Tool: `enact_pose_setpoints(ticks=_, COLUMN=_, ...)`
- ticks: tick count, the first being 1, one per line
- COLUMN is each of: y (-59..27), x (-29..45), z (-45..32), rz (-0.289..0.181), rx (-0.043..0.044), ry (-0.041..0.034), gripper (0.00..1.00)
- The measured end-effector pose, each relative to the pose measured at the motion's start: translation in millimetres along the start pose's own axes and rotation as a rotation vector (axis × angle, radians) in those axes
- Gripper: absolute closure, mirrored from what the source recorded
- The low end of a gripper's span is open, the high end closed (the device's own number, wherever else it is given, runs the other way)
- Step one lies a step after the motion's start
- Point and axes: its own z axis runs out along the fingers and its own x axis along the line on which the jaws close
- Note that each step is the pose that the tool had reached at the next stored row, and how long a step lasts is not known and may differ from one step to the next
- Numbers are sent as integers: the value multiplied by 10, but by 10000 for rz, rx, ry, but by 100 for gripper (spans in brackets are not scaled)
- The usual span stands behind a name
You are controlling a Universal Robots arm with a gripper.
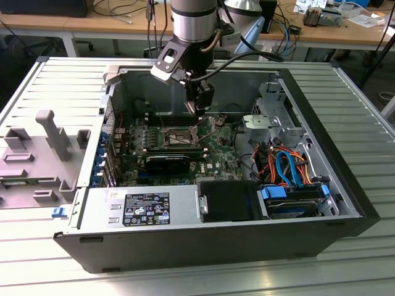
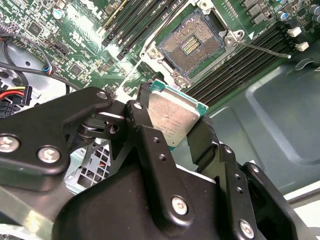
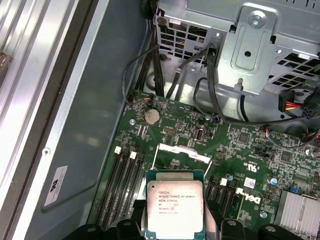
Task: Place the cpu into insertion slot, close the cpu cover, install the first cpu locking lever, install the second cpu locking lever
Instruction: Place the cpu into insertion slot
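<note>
The hand [image 2: 172, 131] is clenched on the chip [image 2: 172, 116], with black fingers [image 2: 145, 125] pressing two opposite edges. The chip's dull silver top faces both wrist views. It hangs in the air near the socket [image 2: 192, 44], tilted and not touching it. The socket lies bare, its square field of gold contacts open to view. The silver cover [image 3: 184, 152] is lifted off the socket and shows just past the chip in the first wrist view. A thin wire lever [image 2: 262, 48] juts from one socket corner across the long black memory slots [image 2: 235, 65] beside it. Around the socket spreads the green board inside an open computer case [image 1: 345, 185]. A grey power supply [image 1: 142, 206] sits well apart from the socket at the case wall. The case lies on a ribbed metal counter [image 1: 358, 92].
</note>
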Motion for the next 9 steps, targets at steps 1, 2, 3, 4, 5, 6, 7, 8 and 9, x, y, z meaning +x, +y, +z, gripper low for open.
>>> enact_pose_setpoints(ticks=1, y=0, x=0, z=0, rz=12, rx=0, ry=-2, gripper=45)
enact_pose_setpoints(ticks=2, y=0, x=0, z=1, rz=24, rx=0, ry=-2, gripper=45)
enact_pose_setpoints(ticks=3, y=0, x=0, z=2, rz=43, rx=0, ry=-4, gripper=45)
enact_pose_setpoints(ticks=4, y=0, x=0, z=3, rz=60, rx=0, ry=-5, gripper=45)
enact_pose_setpoints(ticks=5, y=0, x=0, z=3, rz=71, rx=0, ry=-7, gripper=45)
enact_pose_setpoints(ticks=6, y=-1, x=0, z=4, rz=90, rx=-1, ry=-8, gripper=45)
enact_pose_setpoints(ticks=7, y=0, x=0, z=4, rz=101, rx=-1, ry=-9, gripper=45)
enact_pose_setpoints(ticks=8, y=0, x=0, z=5, rz=116, rx=-1, ry=-11, gripper=45)
enact_pose_setpoints(ticks=9, y=-1, x=0, z=6, rz=130, rx=-1, ry=-12, gripper=45)
